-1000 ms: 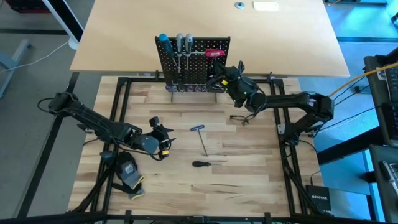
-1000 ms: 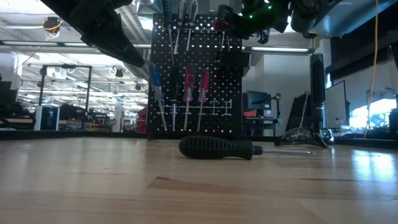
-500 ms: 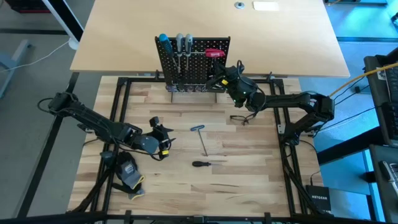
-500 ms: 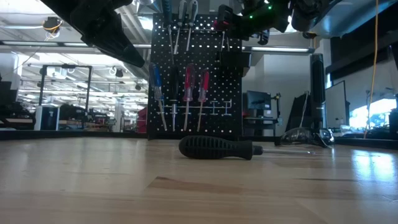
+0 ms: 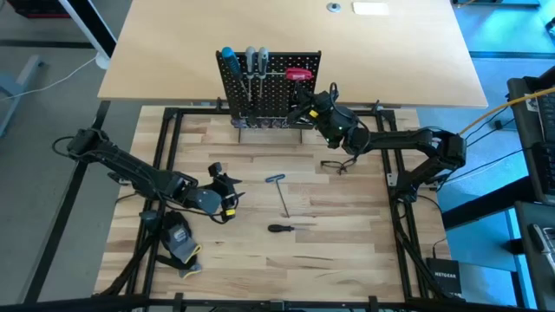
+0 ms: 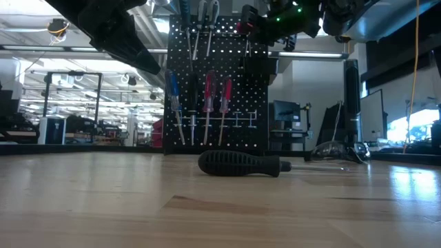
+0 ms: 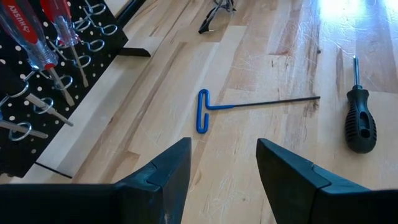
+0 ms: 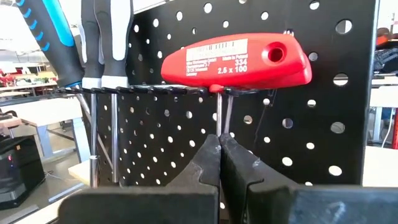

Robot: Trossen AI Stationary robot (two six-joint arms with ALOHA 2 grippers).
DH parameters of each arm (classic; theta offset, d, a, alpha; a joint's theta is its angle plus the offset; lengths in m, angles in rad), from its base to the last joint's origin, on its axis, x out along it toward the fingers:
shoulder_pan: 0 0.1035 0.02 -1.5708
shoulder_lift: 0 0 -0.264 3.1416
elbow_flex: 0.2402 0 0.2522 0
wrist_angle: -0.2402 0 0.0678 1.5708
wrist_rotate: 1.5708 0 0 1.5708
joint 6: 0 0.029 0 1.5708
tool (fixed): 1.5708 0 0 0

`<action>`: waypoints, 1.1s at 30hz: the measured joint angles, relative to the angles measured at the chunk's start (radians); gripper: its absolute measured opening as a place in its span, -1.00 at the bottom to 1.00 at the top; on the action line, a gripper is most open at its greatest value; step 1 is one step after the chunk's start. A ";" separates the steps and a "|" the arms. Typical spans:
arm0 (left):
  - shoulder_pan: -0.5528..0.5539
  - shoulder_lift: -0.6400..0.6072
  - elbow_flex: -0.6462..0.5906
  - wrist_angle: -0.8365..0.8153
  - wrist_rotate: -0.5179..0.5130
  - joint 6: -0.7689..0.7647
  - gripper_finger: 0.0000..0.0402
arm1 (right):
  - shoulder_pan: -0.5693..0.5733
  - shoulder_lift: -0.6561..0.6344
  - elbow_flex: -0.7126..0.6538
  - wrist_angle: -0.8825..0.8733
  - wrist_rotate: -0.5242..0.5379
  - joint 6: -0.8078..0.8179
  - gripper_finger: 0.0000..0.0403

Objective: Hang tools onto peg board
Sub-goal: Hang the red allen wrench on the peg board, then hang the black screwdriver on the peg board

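Note:
The peg board (image 5: 269, 87) stands upright at the table's far edge, with blue and grey handled screwdrivers and red ones (image 7: 43, 31) hanging on it. A red T-handle key (image 8: 236, 59) sits at the top wire rack. Just below it, my right gripper (image 8: 219, 146) is shut on its shaft. A blue T-shaped key (image 7: 249, 104) and a black screwdriver (image 7: 360, 121) lie flat on the table's middle. My left gripper (image 7: 224, 155) hovers open to their left, above the table, holding nothing. My right gripper pinches the red key's thin shaft (image 8: 220, 121) between its two fingertips, a short way below the handle. It comes at it about level from the table's near side, across the shaft. The key stands upright against the board, its handle at the wire rack.
A black-and-yellow glove (image 5: 179, 243) lies at the near left under the left arm. Safety glasses (image 5: 336, 165) lie right of the middle. A dark metal frame (image 5: 165, 156) borders the work area. Bare wood lies around the two loose tools.
My right gripper has turned slightly at the peg board while staying shut on the red key's shaft. The tools on the table have not moved.

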 joint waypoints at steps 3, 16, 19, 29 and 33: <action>0.000 0.000 0.000 0.000 0.000 0.000 -0.15 | 0.000 0.000 0.000 -0.002 0.000 -0.001 -0.96; -0.001 0.000 0.000 -0.001 0.000 -0.006 -0.15 | 0.002 -0.008 -0.002 -0.015 0.041 -0.081 -0.40; -0.001 0.000 0.000 -0.002 0.000 -0.012 -0.15 | 0.002 -0.020 -0.002 -0.015 0.042 -0.081 -0.35; -0.001 0.000 0.000 -0.003 0.023 -0.019 -0.15 | 0.092 -0.062 -0.002 -0.035 0.125 -0.188 -0.33; -0.001 0.000 0.000 -0.003 0.023 -0.019 -0.15 | 0.157 -0.106 -0.001 -0.056 0.184 -0.254 -0.33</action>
